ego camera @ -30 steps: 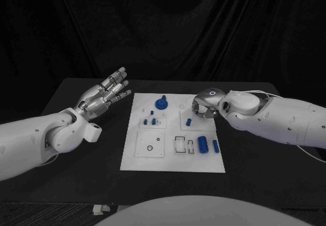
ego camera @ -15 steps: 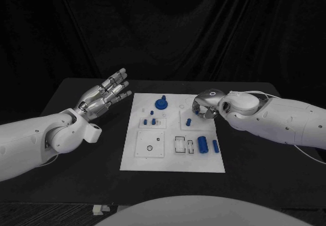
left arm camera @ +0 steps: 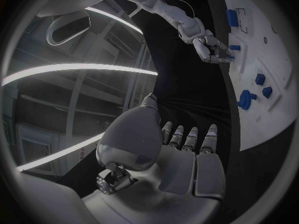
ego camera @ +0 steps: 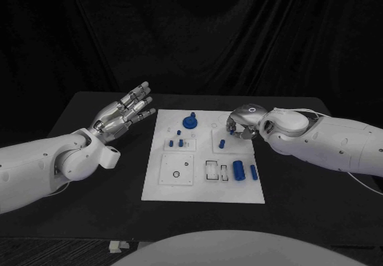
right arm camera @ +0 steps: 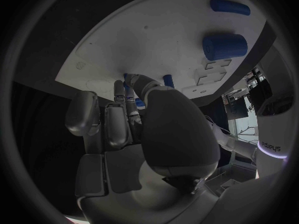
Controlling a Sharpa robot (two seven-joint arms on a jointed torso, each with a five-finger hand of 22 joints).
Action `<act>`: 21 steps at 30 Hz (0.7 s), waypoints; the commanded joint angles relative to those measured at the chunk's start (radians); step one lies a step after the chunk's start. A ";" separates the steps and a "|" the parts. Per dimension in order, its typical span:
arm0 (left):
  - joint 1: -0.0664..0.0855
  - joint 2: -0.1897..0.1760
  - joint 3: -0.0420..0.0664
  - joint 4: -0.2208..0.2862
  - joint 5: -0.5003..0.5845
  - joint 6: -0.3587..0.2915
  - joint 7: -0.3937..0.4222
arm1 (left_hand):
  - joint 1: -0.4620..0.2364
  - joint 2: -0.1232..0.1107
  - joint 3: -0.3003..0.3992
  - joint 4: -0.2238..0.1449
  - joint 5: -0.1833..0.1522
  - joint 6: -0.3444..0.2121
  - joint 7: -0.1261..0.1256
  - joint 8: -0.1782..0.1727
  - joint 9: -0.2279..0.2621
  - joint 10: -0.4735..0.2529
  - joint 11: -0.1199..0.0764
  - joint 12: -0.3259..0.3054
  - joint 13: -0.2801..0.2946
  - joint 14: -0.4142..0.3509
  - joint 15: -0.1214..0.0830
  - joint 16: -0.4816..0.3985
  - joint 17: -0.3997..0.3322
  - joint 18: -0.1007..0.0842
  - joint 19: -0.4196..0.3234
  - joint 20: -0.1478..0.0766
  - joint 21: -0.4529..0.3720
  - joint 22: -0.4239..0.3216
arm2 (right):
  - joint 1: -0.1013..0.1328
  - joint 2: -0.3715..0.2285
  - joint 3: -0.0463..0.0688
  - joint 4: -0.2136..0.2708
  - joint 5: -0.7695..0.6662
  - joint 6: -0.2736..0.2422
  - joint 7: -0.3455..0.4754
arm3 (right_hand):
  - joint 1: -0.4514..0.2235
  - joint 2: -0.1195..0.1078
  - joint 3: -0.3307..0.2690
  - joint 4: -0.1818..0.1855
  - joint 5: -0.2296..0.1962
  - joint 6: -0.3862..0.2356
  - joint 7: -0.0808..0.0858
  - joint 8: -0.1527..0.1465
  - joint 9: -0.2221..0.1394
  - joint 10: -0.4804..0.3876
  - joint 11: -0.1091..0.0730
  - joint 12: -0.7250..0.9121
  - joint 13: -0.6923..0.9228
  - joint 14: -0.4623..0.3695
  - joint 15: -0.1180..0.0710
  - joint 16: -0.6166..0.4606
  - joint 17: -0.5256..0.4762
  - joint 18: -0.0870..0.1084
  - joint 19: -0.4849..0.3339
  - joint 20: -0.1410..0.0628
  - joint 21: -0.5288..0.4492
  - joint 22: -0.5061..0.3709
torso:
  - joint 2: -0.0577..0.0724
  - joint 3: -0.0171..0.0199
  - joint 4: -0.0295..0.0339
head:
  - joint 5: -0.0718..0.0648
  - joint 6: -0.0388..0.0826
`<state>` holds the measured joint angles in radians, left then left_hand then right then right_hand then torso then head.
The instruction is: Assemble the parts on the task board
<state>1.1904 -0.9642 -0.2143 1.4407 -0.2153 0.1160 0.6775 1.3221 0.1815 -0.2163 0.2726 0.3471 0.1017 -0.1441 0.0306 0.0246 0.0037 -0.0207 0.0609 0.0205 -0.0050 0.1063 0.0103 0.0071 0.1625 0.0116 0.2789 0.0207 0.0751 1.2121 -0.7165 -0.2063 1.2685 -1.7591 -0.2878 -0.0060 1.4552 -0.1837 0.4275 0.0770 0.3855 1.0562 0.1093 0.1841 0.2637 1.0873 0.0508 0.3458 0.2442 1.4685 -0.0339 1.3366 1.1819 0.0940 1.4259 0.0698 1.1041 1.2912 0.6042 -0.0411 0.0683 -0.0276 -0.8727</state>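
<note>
Lying flat in the middle of the black table (ego camera: pixel 96 105), the white task board (ego camera: pixel 200 185) serves as the reference for every item below.

Item: left hand (ego camera: pixel 124 112). Raised off the table just beside the board's left edge, near its far corner. Palm turned sideways, fingers straight and spread apart, holding nothing. From behind that wrist, the flat palm and straight fingers (left arm camera: pixel 187 139) show the same.

Item: right hand (ego camera: pixel 242 125). Over the board's far right quarter, knuckles up, fingers curled downward. From the wrist behind it, the fingertips (right arm camera: pixel 127 92) are drawn together around a small blue part (right arm camera: pixel 126 84) right at the board's surface; whether they actually clamp it I cannot tell. The left wrist camera also shows this hand (left arm camera: pixel 211 47) bunched at the board's edge.

Item: blue parts on the board.
- Knobbed round piece (ego camera: pixel 190 121), standing near the far edge, centre.
- Two short pegs (ego camera: pixel 175 143), upright on a small square plate, left of centre.
- One short peg (ego camera: pixel 222 144), just beside the right hand's fingers.
- Thick cylinder (ego camera: pixel 238 169) and a thinner rod (ego camera: pixel 254 172), lying side by side toward the board's near right.

Item: dark ring (ego camera: pixel 175 174), on a square plate at the board's near left.
</note>
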 commanded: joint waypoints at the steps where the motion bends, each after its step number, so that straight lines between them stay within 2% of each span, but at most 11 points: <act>1: -0.002 0.003 0.001 -0.002 0.007 0.013 0.189 | 0.022 0.000 -0.003 -0.021 0.032 -0.005 0.013 -0.015 -0.009 -0.003 0.010 0.002 -0.008 0.005 0.019 -0.010 -0.007 0.016 0.003 0.005 -0.006 0.015 | -0.002 -0.005 0.001 0.009 0.021 -0.068 0.013 | -0.008 0.033 -0.002 -0.010 -0.017 0.039 0.000 0.037 0.042 0.025 -0.005 0.016 -0.007 0.013 0.003 0.012 0.008 -0.005 0.007 0.004 0.023 0.162 | -0.001 0.0000 -0.0004 | 0.001 0.000; 8: -0.004 0.005 0.001 -0.005 0.007 0.013 0.183 | 0.030 0.004 -0.001 -0.028 0.047 -0.004 0.014 -0.015 -0.008 -0.003 0.011 0.003 -0.008 0.005 0.020 -0.010 -0.007 0.016 0.004 0.007 -0.006 0.016 | 0.006 -0.021 0.001 0.030 0.029 -0.089 0.006 | -0.011 0.034 -0.006 -0.010 -0.028 0.042 -0.001 0.038 0.046 0.030 -0.006 0.013 -0.010 0.013 0.002 0.011 0.006 -0.005 0.007 0.003 0.024 0.162 | -0.001 -0.0003 -0.0004 | -0.001 0.000; 13: -0.006 0.006 0.001 -0.009 0.007 0.014 0.178 | 0.032 0.006 -0.001 -0.030 0.050 -0.003 0.015 -0.015 -0.008 -0.003 0.011 0.003 -0.008 0.005 0.020 -0.010 -0.007 0.016 0.004 0.007 -0.006 0.016 | 0.029 -0.040 0.001 0.060 0.031 -0.093 -0.007 | -0.012 0.035 -0.007 -0.010 -0.032 0.043 -0.002 0.038 0.047 0.032 -0.007 0.011 -0.011 0.012 0.002 0.010 0.003 -0.005 0.007 0.003 0.022 0.162 | -0.002 -0.0010 -0.0003 | 0.002 0.000; 18: -0.007 0.006 0.001 -0.012 0.007 0.016 0.173 | 0.032 0.006 -0.001 -0.030 0.051 -0.004 0.015 -0.015 -0.008 -0.003 0.012 0.003 -0.008 0.005 0.020 -0.010 -0.007 0.016 0.004 0.008 -0.006 0.017 | 0.060 -0.065 0.001 0.120 0.032 -0.078 -0.026 | -0.012 0.035 -0.008 -0.010 -0.036 0.043 -0.002 0.038 0.048 0.033 -0.007 0.010 -0.012 0.012 0.002 0.008 0.001 -0.005 0.006 0.003 0.021 0.161 | -0.002 -0.0014 -0.0002 | 0.004 0.000; 21: -0.009 0.007 0.001 -0.015 0.007 0.018 0.171 | 0.032 0.006 -0.001 -0.030 0.051 -0.004 0.015 -0.015 -0.008 -0.003 0.012 0.003 -0.008 0.005 0.020 -0.010 -0.007 0.016 0.004 0.008 -0.006 0.017 | 0.079 -0.082 0.001 0.175 0.032 -0.071 -0.037 | -0.013 0.036 -0.009 -0.010 -0.044 0.043 -0.002 0.037 0.050 0.034 -0.007 0.007 -0.014 0.011 0.002 0.006 -0.002 -0.004 0.005 0.003 0.018 0.161 | -0.002 -0.0017 -0.0005 | 0.006 0.000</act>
<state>1.1835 -0.9592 -0.2143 1.4256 -0.2151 0.1198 0.6776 1.3409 0.1861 -0.2243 0.2643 0.3813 0.0896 -0.1319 0.0306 0.0246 0.0036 -0.0205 0.0609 0.0205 0.0052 0.1170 0.0103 0.0071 0.1624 0.0115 0.2791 0.0207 0.0780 1.2861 -0.7950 -0.2061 1.4249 -1.7291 -0.3510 -0.0104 1.4551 -0.1837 0.4178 0.0674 0.3479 1.0725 0.1038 0.1848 0.2813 1.1049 0.0501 0.3457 0.2378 1.4685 -0.0340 1.3366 1.1815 0.0940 1.4259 0.0698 1.1041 1.2912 0.6021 -0.0423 0.0678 -0.0233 -0.8726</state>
